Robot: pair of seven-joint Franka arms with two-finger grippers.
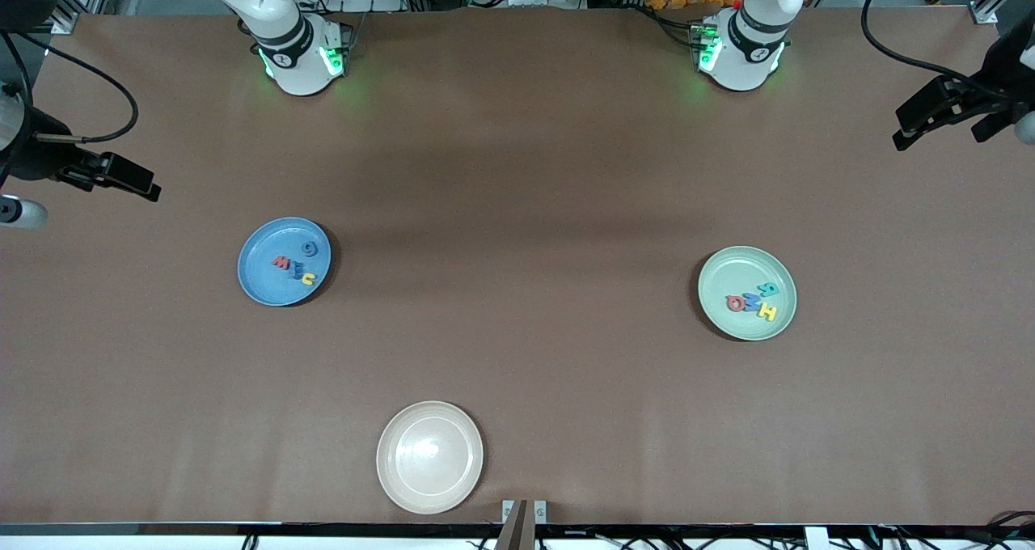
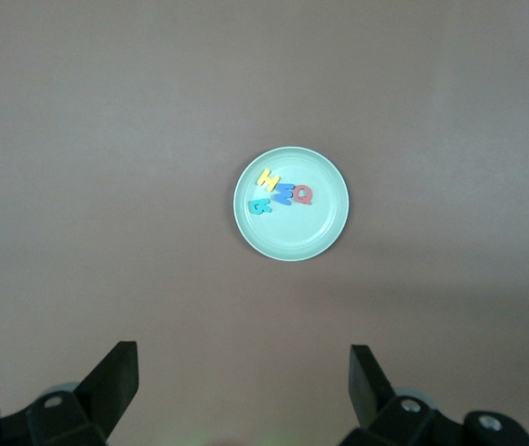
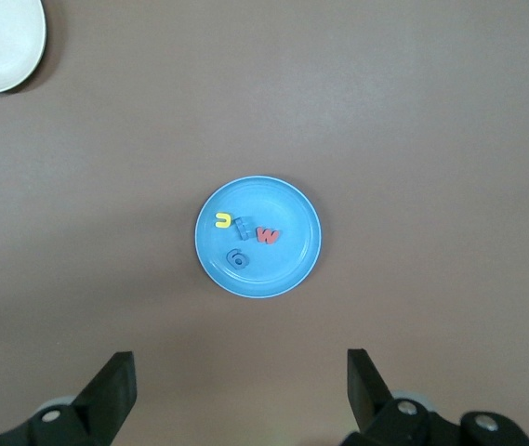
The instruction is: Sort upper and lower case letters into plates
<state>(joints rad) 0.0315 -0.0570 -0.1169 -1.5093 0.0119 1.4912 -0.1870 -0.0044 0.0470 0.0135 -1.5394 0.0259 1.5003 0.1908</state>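
**Letters lying in two plates, both claws raised and released**

Four letters [image 1: 296, 264] are seen lying in the light blue plate [image 1: 263, 279], which sits on the desk [image 1: 517, 210] toward the right arm's end. Four more letters [image 1: 756, 300] lie in the mint green plate [image 1: 728, 271] toward the left arm's end. In the left wrist view the green plate [image 2: 315, 232] is shown well below and ahead of the left claw [image 2: 244, 386], whose fingers are spread wide with nothing between them. In the right wrist view the blue plate [image 3: 283, 274] lies likewise below the right claw [image 3: 241, 386], also released and empty. A cream-white plate [image 1: 429, 485] stands empty, nearest the front camera. No letter is seen loose on the desk. The sorting step is judged to be not yet complete, with the right arm waiting and the left arm moving high above their plates. Further grasps appear to be called for; a check of each plate's contents is suggested.
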